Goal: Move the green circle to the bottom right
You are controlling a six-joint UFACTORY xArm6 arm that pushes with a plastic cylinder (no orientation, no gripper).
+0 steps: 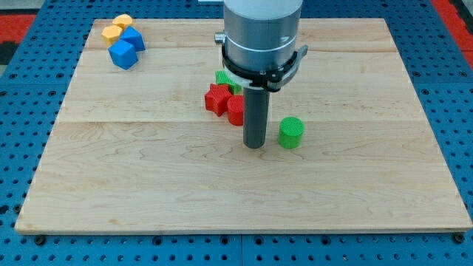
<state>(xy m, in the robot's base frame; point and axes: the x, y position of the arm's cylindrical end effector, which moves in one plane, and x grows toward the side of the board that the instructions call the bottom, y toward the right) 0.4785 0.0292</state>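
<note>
The green circle (291,132) is a short green cylinder standing near the middle of the wooden board (148,177). My tip (255,145) rests on the board just to the view's left of it, a small gap apart. The rod rises from there to the grey arm body at the view's top.
A red star (217,98) and another red block (236,111) lie just left of the rod, with a green block (225,78) partly hidden behind the arm. A blue cube, a blue triangle and two yellow blocks (111,32) (123,21) sit at the top left.
</note>
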